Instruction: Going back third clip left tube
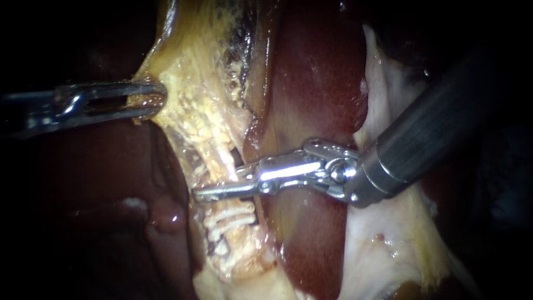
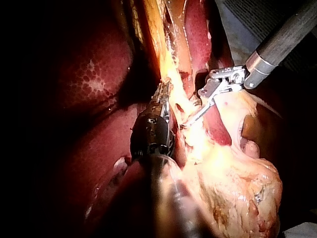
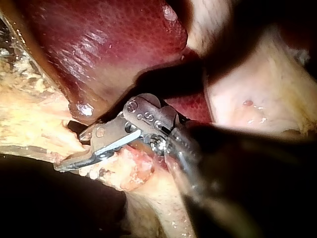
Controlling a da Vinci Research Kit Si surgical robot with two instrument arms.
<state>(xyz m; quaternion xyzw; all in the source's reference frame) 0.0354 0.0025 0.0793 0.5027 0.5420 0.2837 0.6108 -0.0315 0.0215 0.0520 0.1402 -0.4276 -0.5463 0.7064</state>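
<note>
Nearest the lens is my right instrument (image 1: 219,189), its dark shaft coming in from the upper right and its pincer reaching left across the tube (image 1: 222,161). That pincer stands slightly apart: the right wrist view shows a narrow gap between the two halves, and the tube lies between them. Just nearer than the pincer, a stack of white clips (image 1: 230,219) sits on the same tube, close together. I cannot tell which of them is the third.

My left instrument (image 1: 150,100) enters from the left. Its slotted pincer is clamped on the edge of the yellow fatty tissue (image 1: 194,83) and draws that sheet leftward, so the tube is stretched. Dark red liver (image 1: 316,83) lies to the right, behind the right instrument.

I judge the tube to be soft, thin and wet. It would give easily, slip under metal and tear if pinched or dragged sideways. The clips look small and stiff, and a snag from a passing pincer half could probably loosen them. Hold is best taken where the left instrument has it, on the fatty tissue beside the tube, never on the tube or the clips. Backing the right instrument out calls for a straight path rightward along its own shaft, with the pincer apart enough to clear both.
</note>
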